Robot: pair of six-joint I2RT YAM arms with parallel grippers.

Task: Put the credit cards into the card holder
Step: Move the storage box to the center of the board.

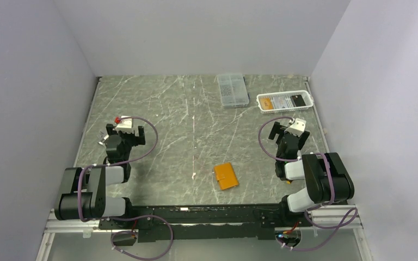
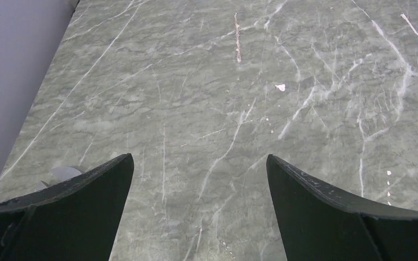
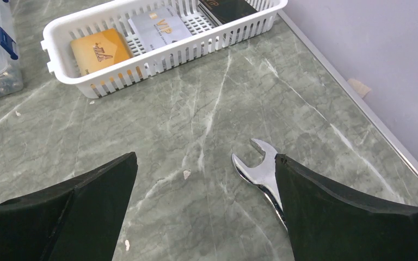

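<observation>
Nothing done: 3 cards [image 3: 159, 28] lay in basket [image 3: 141, 68], frame top; holder [image 1: 226, 175] closed, lower centre; left end effector [image 2: 198, 157] and right end effector [image 3: 206, 156] spread, empty.

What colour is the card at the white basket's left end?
The card is orange-gold; the right wrist view shows it best.
</observation>
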